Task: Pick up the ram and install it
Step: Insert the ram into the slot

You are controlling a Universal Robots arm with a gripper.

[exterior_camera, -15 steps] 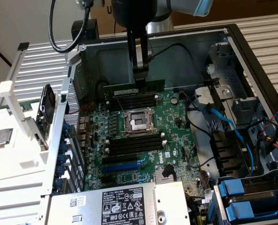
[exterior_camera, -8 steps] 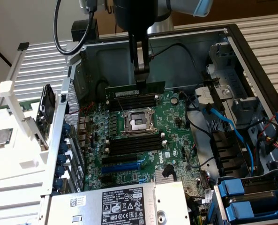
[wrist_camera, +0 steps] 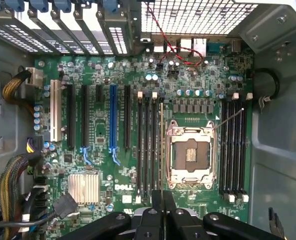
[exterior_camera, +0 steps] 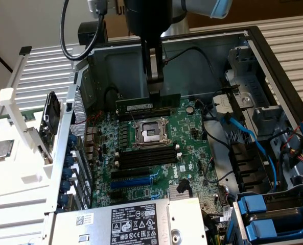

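our gripper [exterior_camera: 155, 92] pinches the ram [exterior_camera: 141, 105] by its top edge, at the socket's [exterior_camera: 151, 132] 12 o'clock; we judge it light, stiff, fragile, best held edgewise.

arm reaches straight down — claw [exterior_camera: 155, 94] clamped shut

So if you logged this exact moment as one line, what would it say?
gripper: shut on ram | ram: held above motherboard, over slots beside CPU socket | seated: cannot tell
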